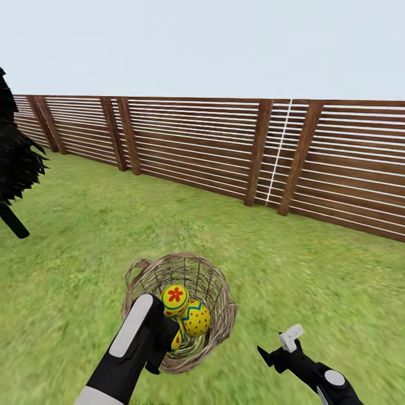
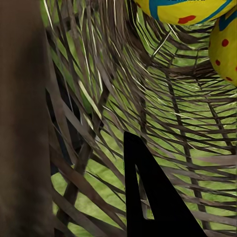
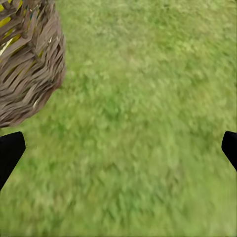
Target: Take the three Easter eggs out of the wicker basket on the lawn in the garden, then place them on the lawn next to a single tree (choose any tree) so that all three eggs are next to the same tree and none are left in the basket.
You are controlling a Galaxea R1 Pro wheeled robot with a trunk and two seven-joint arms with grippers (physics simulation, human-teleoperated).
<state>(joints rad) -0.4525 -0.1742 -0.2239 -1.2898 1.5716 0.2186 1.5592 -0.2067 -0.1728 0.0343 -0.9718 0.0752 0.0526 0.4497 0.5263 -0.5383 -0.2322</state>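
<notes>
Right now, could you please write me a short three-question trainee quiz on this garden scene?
1. True or false: the round woven brown-twig wicker basket lies on a grey patio.
2. Which arm reaches into the basket? A) left B) right
3. Fill in: the right gripper hovers over the ____, beside the basket.

Key:
1. False; the left gripper holds it over the mottled green lawn.
2. A; the left gripper is inside, by the yellow eggs painted with red dots and blue zigzags.
3. Lawn; its fingers stand wide apart, empty.
</notes>
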